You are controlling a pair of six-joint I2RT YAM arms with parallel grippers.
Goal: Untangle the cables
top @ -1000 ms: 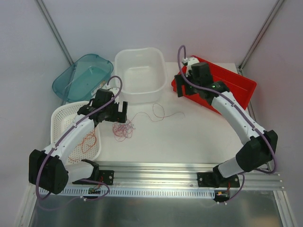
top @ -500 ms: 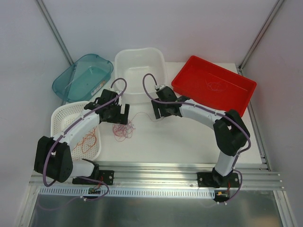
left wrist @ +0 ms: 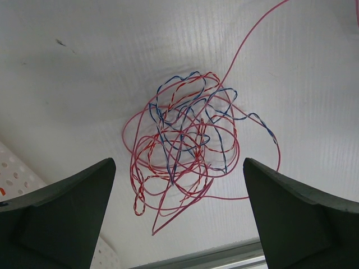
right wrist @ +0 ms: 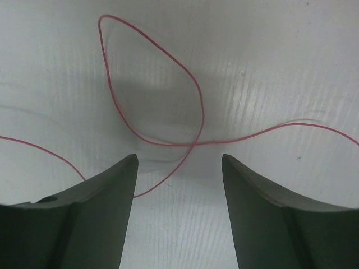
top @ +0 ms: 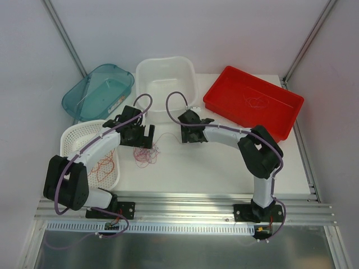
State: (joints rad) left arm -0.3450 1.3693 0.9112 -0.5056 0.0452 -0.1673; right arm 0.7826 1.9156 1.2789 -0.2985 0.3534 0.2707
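Left gripper (top: 141, 138) is at full spread and holds nothing, hanging straight over the tangle (top: 145, 155). In the left wrist view the tangle (left wrist: 185, 143) lies on the table (top: 213, 168), centred between the two fingers (left wrist: 67, 207), and neither touches it. It's red-orange wire with a red/blue twisted pair mixed in, sitting left of centre, just right of the white basket (top: 70, 143). One strand runs out of it toward the far right. Right gripper (top: 188, 137) has its jaws partly apart with nothing clamped, low over a loose red strand (right wrist: 200, 112). That strand makes one loop and crosses itself right between the fingertips, flat on the table. The spot is just on the near side of the white tub (top: 165, 84), to the right of the left gripper. More red-orange wire (top: 104, 166) lies in the basket, and one thin piece (top: 255, 102) in the red tray (top: 235, 89) at far right. Teal bin (top: 98, 92) is at far left; can't tell what's in it.
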